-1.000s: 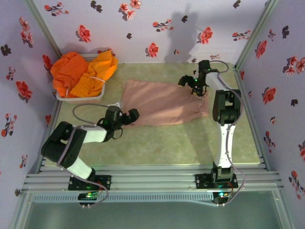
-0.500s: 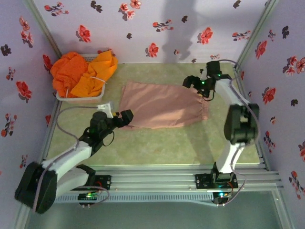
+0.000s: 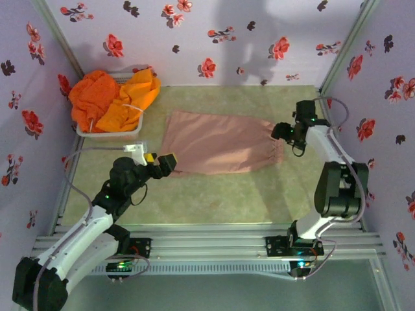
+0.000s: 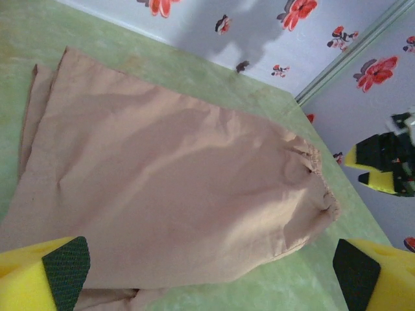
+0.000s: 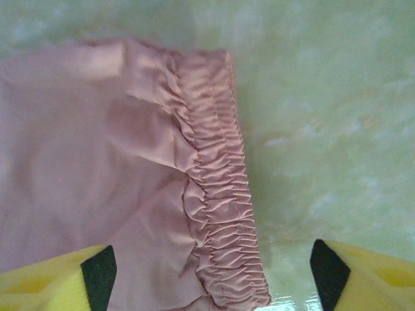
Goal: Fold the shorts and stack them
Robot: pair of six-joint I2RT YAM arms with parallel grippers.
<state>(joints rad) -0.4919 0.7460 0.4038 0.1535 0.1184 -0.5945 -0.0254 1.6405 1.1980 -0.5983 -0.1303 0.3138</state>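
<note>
Green mat (image 3: 214, 194) bears pink shorts (image 3: 217, 142); left claw (image 4: 211, 269), right claw (image 5: 207, 269) gape empty.

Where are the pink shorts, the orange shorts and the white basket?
pink shorts (image 3: 217, 142): top external view, middle of the spread fabric.
orange shorts (image 3: 96, 97): top external view, the darker pair in the heap.
white basket (image 3: 110, 134): top external view, near rim.
</note>
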